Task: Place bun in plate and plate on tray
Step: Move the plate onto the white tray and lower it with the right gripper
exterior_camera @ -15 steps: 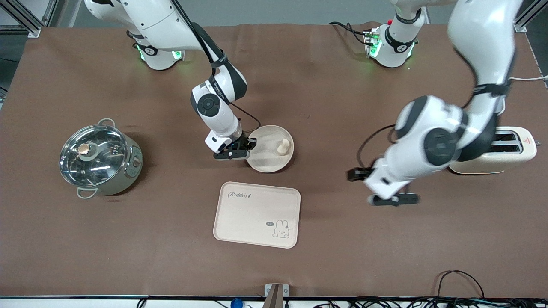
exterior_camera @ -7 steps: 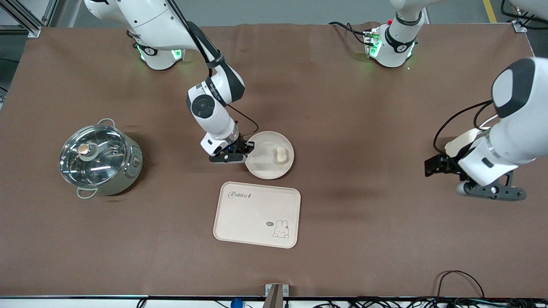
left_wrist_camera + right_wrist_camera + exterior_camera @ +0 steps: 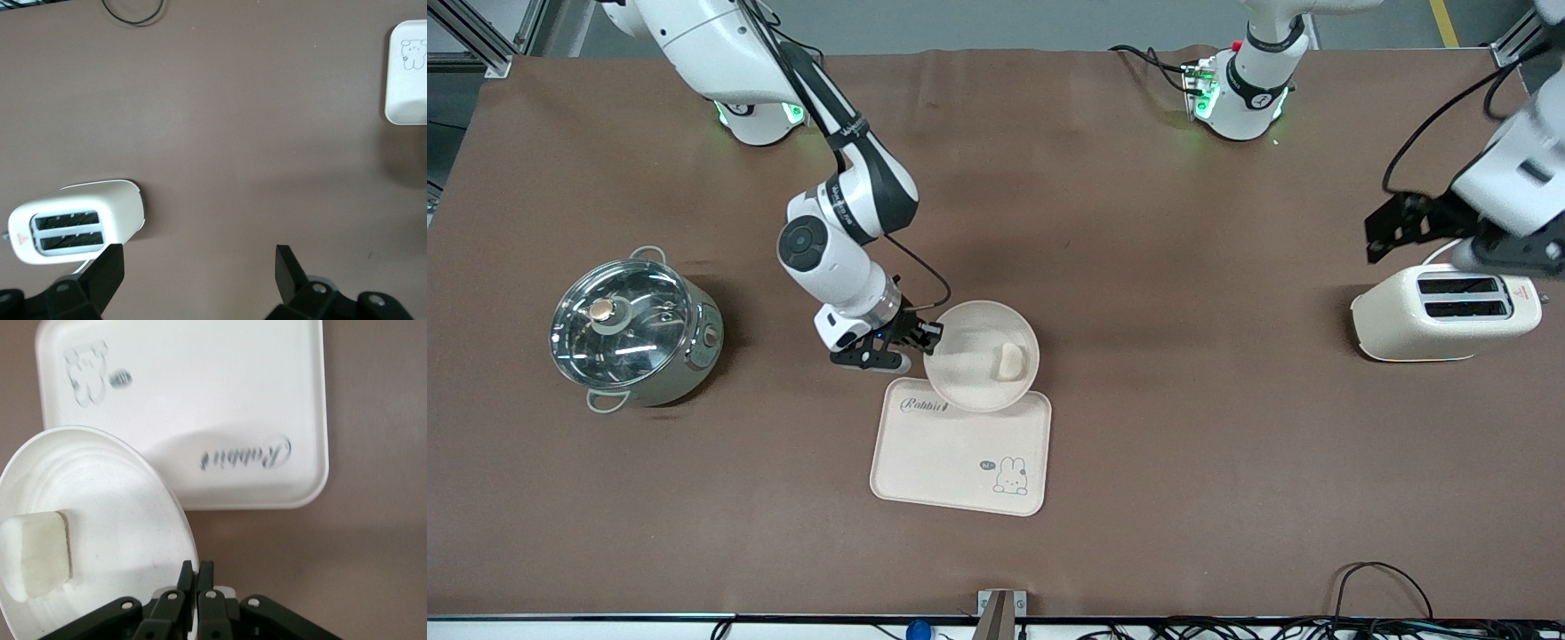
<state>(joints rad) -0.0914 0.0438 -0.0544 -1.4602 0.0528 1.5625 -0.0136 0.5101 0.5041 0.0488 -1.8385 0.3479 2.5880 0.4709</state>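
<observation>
The round cream plate [image 3: 966, 378] hangs tilted over the edge of the tray [image 3: 951, 453] that lies farther from the front camera. My right gripper [image 3: 927, 336] is shut on its rim. The small pale bun [image 3: 1008, 361] lies inside the plate. In the right wrist view the fingers pinch the plate [image 3: 100, 500] at the right gripper [image 3: 197, 568]. The bun [image 3: 37, 553] rests against the dish floor, and the tray [image 3: 200, 400] with its "Rabbit" script shows underneath. My left gripper [image 3: 1440, 240] waits open in the air over the toaster, and nothing lies between the fingers of the left gripper [image 3: 198, 257].
A cream toaster [image 3: 1445, 311] stands at the left arm's end of the table, seen also as the toaster [image 3: 73, 223] in the left wrist view. A steel pot with a glass lid [image 3: 633, 327] sits at the right arm's end. Cables run along the table's front edge.
The right gripper has lifted the plate with the bun and carried it toward the tray, over its edge. The left arm has swung away to its end of the table, above the toaster.
</observation>
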